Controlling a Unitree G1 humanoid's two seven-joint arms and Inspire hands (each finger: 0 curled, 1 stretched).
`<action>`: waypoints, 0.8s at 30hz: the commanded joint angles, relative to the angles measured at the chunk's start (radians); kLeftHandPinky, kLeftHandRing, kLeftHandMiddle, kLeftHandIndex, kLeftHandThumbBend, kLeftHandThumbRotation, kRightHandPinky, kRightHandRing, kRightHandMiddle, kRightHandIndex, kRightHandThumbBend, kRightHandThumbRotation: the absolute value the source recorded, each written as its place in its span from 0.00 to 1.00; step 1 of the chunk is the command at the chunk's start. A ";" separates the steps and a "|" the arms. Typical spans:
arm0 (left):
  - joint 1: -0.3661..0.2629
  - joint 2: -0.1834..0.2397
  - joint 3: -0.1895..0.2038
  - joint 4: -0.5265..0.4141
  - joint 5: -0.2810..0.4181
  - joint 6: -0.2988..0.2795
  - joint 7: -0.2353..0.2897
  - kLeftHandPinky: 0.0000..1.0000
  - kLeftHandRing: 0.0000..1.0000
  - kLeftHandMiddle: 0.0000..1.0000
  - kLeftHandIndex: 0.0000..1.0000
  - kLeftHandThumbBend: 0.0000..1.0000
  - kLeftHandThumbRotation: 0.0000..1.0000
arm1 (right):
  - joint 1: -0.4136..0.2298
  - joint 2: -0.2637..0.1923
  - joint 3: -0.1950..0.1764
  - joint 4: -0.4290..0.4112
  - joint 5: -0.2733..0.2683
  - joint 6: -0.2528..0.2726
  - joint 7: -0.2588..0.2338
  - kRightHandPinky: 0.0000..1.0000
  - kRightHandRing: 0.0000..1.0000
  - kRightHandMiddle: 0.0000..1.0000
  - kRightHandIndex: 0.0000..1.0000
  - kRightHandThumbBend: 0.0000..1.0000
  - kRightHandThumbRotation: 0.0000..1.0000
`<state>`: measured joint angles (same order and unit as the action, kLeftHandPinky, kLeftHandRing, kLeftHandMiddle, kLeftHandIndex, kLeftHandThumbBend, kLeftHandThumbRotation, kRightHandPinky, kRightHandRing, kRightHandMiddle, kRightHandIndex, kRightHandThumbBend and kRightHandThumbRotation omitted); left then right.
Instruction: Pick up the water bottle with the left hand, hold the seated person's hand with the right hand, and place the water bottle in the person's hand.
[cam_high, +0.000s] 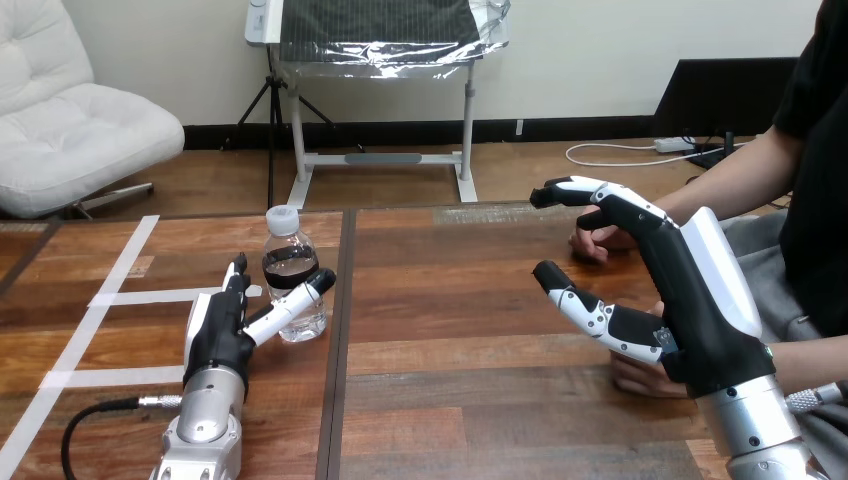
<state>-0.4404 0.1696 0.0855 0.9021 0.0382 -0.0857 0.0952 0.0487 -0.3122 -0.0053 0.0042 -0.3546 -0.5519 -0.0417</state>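
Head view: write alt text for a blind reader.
The robot's left hand sits open against a clear plastic water bottle with a white cap on the wooden table, thumb across its front. Its right hand hovers open over the person's hands.

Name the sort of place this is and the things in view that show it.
Probably a robot testing station: white tape marks on a wooden table, the left robot hand at a water bottle, the right robot hand near a person's hand.

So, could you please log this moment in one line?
left hand open beside upright water bottle | bottle on wooden table, not lifted | right hand open over person's hand, no grasp
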 joint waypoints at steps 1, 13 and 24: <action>-0.115 0.033 -0.028 0.018 0.044 0.006 0.017 0.96 1.00 1.00 1.00 1.00 0.45 | -0.053 0.000 -0.001 -0.026 0.006 -0.016 -0.005 0.70 0.79 0.80 0.71 0.44 0.03; -0.175 0.052 -0.074 0.127 0.133 -0.016 0.067 0.85 0.95 0.99 1.00 1.00 0.44 | -0.049 0.002 -0.002 -0.028 0.001 -0.015 -0.009 0.69 0.79 0.79 0.70 0.45 0.01; -0.254 0.063 -0.144 0.224 0.235 -0.002 0.120 0.79 0.91 0.96 0.97 1.00 0.47 | -0.038 0.002 -0.008 -0.033 -0.012 -0.017 -0.021 0.69 0.78 0.79 0.70 0.45 0.04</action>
<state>-0.5837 0.2068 -0.0274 1.1005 0.2410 -0.0830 0.1917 0.0491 -0.3122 -0.0053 0.0042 -0.3599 -0.5542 -0.0426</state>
